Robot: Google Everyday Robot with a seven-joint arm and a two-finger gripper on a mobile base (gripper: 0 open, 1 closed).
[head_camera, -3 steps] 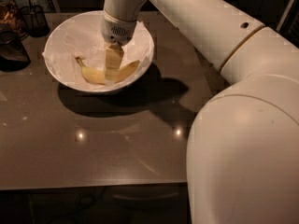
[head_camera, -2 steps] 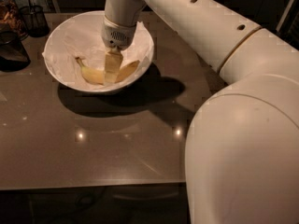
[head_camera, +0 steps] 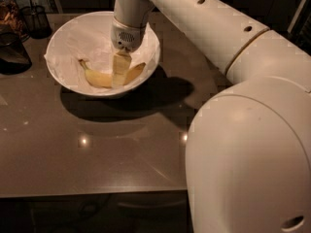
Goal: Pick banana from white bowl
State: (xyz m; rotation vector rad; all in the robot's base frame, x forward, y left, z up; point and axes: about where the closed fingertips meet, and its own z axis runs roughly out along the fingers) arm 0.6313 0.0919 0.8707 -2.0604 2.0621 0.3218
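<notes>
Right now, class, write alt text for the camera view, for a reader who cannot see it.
A white robot arm reaches down into a white bowl, its gripper over the middle of a yellow banana lying on crumpled white paper. The bowl sits on a dark table, with a dark wire-mesh cup beyond it.

A dark mesh cup (head_camera: pixel 37 19) stands at the glossy brown table's (head_camera: pixel 97 154) far-left corner.
</notes>
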